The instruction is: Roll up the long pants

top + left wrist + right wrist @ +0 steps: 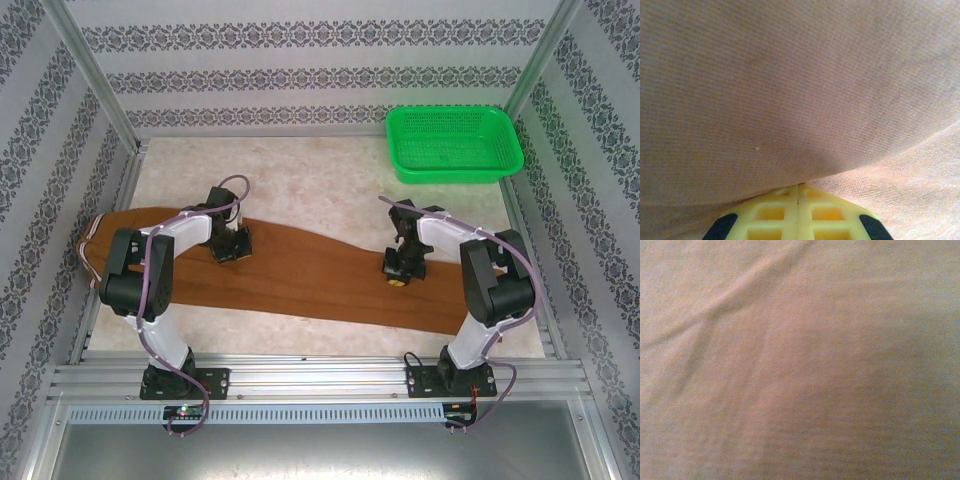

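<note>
We see the long pants (310,270) spread flat across the surface (300,180), with the waistband at the left edge. The left end effector (233,247) and right end effector (397,272) sit closed on the cloth. The close views are too blurred to tell whether either pinches a fold.

Your table (330,185) has a pale, marbled top. The pants (310,270) lie flat across it, running from the left edge, where the striped pale waist end sits, slantwise toward the near right corner. A green basket (450,172) stands at the far right corner, well apart from the pants.
</note>
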### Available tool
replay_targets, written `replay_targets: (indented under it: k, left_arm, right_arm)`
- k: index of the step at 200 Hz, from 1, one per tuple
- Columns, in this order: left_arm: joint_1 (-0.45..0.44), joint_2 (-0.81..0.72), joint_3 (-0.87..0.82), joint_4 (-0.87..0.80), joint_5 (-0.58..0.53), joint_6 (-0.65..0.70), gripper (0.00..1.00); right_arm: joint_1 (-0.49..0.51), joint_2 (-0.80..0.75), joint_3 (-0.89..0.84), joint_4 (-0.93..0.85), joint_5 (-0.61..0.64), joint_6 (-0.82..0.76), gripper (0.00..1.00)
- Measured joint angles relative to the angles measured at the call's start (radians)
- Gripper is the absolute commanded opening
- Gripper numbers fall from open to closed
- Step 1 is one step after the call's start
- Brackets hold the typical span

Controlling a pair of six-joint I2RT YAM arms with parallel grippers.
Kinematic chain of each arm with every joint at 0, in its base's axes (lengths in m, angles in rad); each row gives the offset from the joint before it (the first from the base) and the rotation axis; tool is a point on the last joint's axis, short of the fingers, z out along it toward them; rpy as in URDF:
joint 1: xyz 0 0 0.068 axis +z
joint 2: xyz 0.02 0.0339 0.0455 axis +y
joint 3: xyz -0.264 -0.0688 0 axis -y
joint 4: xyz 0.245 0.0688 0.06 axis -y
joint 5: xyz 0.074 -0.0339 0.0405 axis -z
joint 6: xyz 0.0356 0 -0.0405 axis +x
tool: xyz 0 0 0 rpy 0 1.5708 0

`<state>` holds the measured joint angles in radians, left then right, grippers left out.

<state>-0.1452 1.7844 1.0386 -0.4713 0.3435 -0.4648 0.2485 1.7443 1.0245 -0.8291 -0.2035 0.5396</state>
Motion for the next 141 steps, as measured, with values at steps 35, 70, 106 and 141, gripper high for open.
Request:
replay_targets:
  k: [35,70,106,141]
  left_arm:
    - [-0.013,0.023,0.016,0.043,0.001,-0.027,0.0]
    - [-0.027,0.045,0.031,0.089,0.002,-0.057,0.0]
    - [-0.061,0.098,0.092,0.115,0.004,-0.069,0.0]
    - [-0.082,0.158,0.17,0.12,0.014,-0.085,0.06]
  right_arm:
    - [-0.064,0.093,0.114,-0.032,0.0,-0.028,0.0]
    - [-0.128,0.181,0.233,-0.074,-0.016,-0.054,0.0]
    - [-0.21,0.273,0.374,-0.091,-0.016,-0.075,0.0]
    - [-0.275,0.314,0.458,-0.082,-0.015,-0.075,0.0]
